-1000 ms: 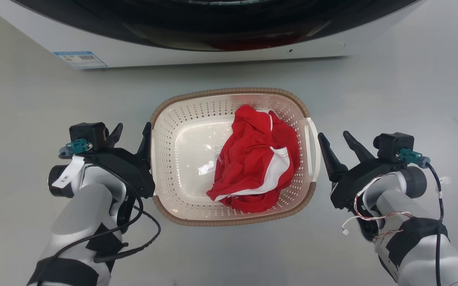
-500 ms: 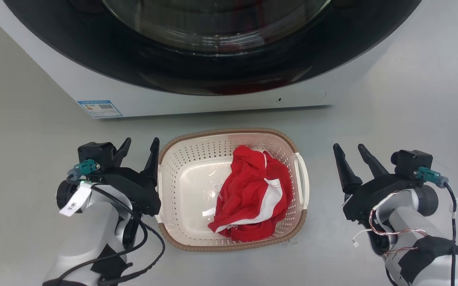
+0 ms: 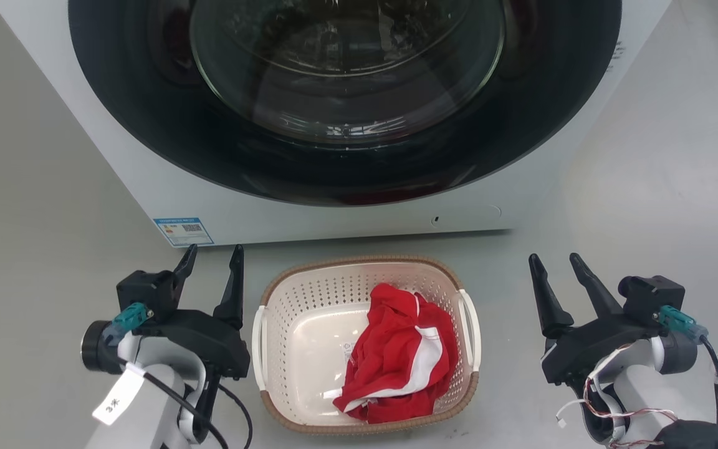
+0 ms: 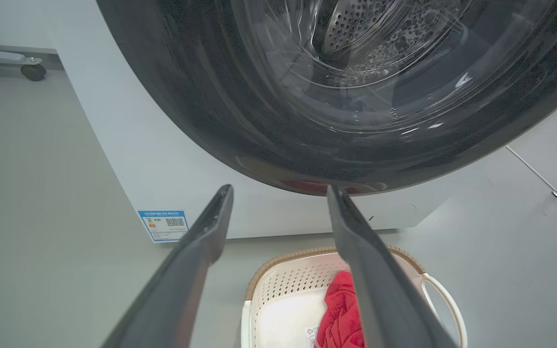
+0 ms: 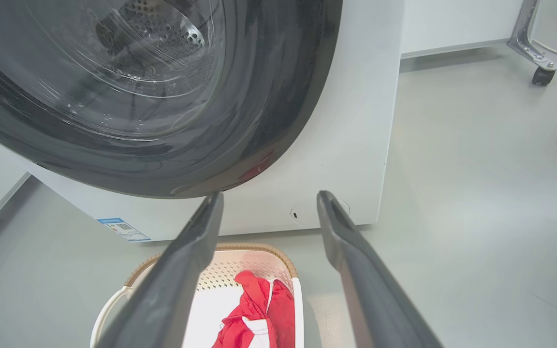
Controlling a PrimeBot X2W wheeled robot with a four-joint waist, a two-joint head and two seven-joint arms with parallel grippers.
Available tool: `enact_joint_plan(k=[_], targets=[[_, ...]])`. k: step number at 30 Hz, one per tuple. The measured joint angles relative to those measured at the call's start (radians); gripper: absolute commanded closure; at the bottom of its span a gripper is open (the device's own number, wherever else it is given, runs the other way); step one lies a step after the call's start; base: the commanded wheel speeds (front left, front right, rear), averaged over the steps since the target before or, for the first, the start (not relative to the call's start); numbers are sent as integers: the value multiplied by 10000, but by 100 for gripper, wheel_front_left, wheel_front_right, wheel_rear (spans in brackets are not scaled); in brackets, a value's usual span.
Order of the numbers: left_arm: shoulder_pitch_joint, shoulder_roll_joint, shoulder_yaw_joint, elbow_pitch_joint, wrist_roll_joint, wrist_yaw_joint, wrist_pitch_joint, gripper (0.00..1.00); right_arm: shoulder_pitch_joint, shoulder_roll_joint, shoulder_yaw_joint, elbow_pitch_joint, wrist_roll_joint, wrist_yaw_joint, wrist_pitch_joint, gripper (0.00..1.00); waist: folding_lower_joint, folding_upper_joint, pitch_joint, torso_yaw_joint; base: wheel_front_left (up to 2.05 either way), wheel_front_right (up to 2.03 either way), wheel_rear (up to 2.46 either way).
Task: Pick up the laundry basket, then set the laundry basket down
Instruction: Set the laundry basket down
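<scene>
The laundry basket (image 3: 309, 293) stands on the grey floor in front of the washer, cream-white with perforated sides, a brown woven-look rim and white side handles. A red and white garment (image 3: 396, 368) lies inside it. My left gripper (image 3: 214, 249) is open just left of the basket, apart from its handle. My right gripper (image 3: 553, 257) is open further off on the basket's right. The left wrist view shows my left gripper (image 4: 279, 189) with the basket (image 4: 278, 285) beneath its fingers. Below my right gripper (image 5: 270, 194) the basket (image 5: 254, 263) appears again.
A white front-loading washer (image 3: 346, 218) with a dark round door (image 3: 346, 93) stands close behind the basket. Grey floor lies open to both sides. Caster wheels of frames stand far off (image 4: 33, 71) (image 5: 543, 76).
The head camera has pulled back and up, so the basket looks smaller and more of the washer shows. Both open grippers now stand farther from the basket's sides; the left finger no longer touches it.
</scene>
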Motion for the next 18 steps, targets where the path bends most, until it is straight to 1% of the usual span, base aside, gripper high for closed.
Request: enact_joint_plan(k=[4,7,12,14,18], targets=[[785,194,165,-1032,345,326,0,0,563,-150,-217,-769,-282,-305,0,0,-1,0,-463,9,0,0,0],[1409,240,203,-1799,456,483,-2,0,985,-230,-345,-1308,-560,-470,0,0,-1,0,-807,12,0,0,0],[2491,391,213,-2980,834,779,-2,0,1733,-416,-506,-2063,-784,-633,0,0,-1,0,-1358,17,0,0,0],[2901,464,219,-3415,936,786,-2,0,2065,-470,-571,-2307,-830,-679,0,0,0,0,-1564,20,0,0,0],[3670,506,198,-4102,1047,943,-4,0,2729,-537,-727,-2750,-917,-838,0,0,-1,0,-1958,34,0,0,0]])
